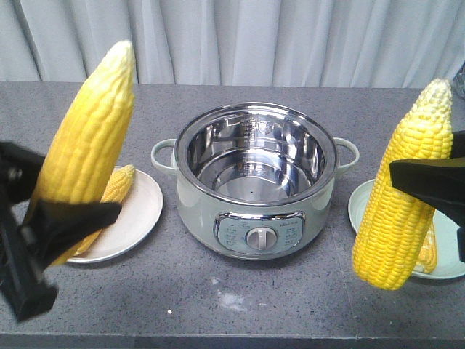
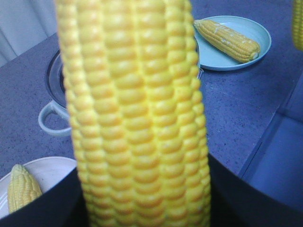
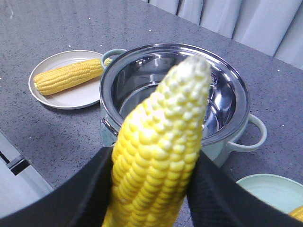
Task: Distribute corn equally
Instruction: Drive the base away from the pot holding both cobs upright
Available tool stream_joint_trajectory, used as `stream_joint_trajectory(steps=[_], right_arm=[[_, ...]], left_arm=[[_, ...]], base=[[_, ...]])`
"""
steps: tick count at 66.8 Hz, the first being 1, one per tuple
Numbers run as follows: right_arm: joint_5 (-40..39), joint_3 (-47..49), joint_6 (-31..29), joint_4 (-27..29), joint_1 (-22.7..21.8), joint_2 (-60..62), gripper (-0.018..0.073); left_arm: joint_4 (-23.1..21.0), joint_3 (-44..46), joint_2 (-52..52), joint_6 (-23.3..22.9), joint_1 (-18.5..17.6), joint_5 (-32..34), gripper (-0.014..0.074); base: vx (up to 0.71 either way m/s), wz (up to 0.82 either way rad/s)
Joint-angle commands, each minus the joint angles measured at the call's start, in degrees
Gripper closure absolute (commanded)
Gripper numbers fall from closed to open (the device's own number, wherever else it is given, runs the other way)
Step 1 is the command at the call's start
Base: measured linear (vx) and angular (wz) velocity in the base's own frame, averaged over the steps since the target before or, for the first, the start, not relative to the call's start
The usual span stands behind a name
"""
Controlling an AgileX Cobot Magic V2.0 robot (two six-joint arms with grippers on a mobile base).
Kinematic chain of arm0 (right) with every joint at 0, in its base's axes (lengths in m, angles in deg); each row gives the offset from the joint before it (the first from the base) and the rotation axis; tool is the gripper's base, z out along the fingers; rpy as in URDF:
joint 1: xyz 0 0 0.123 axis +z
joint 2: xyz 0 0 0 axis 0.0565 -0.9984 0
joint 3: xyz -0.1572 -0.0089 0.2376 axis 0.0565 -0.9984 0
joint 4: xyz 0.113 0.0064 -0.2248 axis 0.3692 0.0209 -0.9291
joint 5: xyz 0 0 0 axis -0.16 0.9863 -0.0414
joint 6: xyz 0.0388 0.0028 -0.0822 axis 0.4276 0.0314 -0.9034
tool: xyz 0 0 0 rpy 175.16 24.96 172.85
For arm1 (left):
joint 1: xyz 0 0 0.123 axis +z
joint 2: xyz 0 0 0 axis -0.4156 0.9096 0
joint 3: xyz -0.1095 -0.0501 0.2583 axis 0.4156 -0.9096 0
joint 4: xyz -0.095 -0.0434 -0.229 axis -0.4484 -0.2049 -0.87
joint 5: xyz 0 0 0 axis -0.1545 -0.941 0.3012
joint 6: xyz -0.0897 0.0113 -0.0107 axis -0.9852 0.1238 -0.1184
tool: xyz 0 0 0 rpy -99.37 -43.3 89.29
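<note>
Corn cob (image 1: pixel 87 138) held in left fingers (image 1: pixel 69 218) | second cob (image 1: pixel 403 211) in right fingers (image 1: pixel 429 182) | grey speckled counter (image 1: pixel 327 305) | pale curtain (image 1: pixel 254 36)

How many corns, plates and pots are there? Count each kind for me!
Corn cobs: 4 (left cob in the left gripper, right cob in the right gripper, third cob on the white plate, fourth cob on the green plate)
Plates: 2
Pots: 1 (the pot, nothing inside)
Total: 7
</note>
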Motion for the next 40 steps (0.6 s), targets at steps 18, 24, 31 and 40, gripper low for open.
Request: stream_joint_trajectory(steps=[18, 24, 31, 40], right_arm=[[-3.7, 1.4, -0.3, 1.3, -0.1, 0.2, 0.0447], [-3.7, 1.4, -0.3, 1.3, -0.1, 0.2, 0.0447], [-3.7, 1.4, -0.3, 1.3, -0.1, 0.2, 0.0447], [-3.7, 1.4, -0.3, 1.3, -0.1, 0.2, 0.0447]], left_arm=[[-1.8, -5.7, -9.3, -0.2, 0.0, 4.4, 0.0325], [-1.8, -5.7, -9.5, -0.2, 0.0, 4.3, 0.0325], [-1.8, -5.8, -9.5, -0.2, 0.0, 4.3, 0.0325], [-1.8, -5.8, -9.5, -0.1, 0.0, 3.9, 0.0325]], base=[[0.0, 0.0], [0.0, 0.0], [0.0, 0.0], [0.0, 0.0]])
